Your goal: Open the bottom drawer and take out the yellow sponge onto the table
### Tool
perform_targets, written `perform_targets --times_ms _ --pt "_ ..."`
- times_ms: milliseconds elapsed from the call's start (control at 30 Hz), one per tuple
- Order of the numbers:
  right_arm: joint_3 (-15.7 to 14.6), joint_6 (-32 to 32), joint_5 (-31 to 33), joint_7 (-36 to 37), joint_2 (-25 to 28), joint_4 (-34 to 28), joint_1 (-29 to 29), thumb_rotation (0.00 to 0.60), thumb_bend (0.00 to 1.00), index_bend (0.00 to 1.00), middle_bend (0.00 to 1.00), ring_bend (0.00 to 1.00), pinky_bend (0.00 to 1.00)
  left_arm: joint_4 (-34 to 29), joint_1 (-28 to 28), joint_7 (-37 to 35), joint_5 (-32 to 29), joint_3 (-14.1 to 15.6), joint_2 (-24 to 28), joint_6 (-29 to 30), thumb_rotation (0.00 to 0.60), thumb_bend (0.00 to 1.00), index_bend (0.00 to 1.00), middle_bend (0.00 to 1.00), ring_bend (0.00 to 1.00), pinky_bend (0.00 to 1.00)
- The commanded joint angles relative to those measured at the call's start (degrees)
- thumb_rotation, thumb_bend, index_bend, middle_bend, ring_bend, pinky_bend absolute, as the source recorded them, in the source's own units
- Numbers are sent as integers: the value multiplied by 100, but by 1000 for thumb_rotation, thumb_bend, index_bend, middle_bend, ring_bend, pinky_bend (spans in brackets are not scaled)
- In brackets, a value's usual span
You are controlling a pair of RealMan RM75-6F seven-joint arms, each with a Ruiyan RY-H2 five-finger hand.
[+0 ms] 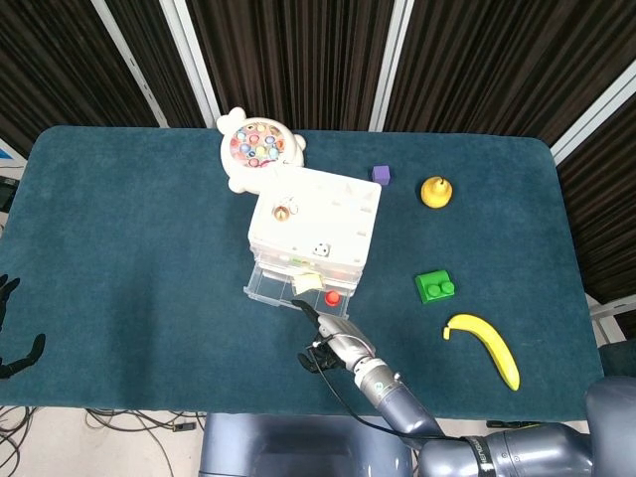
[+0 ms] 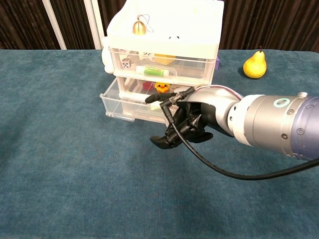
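bottom drawer (image 2: 130, 102) open above | robot hand (image 2: 187, 124) fronts it

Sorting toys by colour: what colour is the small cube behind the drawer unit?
Purple cube, best in the head view.

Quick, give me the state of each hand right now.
Left hand: only dark fingers show at the frame's edge, open and empty.
Right hand: fingers curled, one extended at the bottom drawer, holding nothing.

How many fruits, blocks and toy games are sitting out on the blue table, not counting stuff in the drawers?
Fruits: 2, the pear and the banana
Blocks: 2, the green brick and the purple cube
Toy games: 1, the fishing game
Total: 5
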Motion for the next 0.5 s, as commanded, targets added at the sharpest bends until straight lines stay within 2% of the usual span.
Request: perform_targets --times_ms 33,500 --pt "16 14 130 -109 -11 20 93 600 474 23 1000 1000 1000 -1 0 -5 -7 -2 2 -2 600 357 34 0 0 0" --pt "78 -173 582 -211 83 105 346 600 475 115 1000 1000 1000 -19 -6 6 -26 1 13 -26 600 357 34 0 0 0"
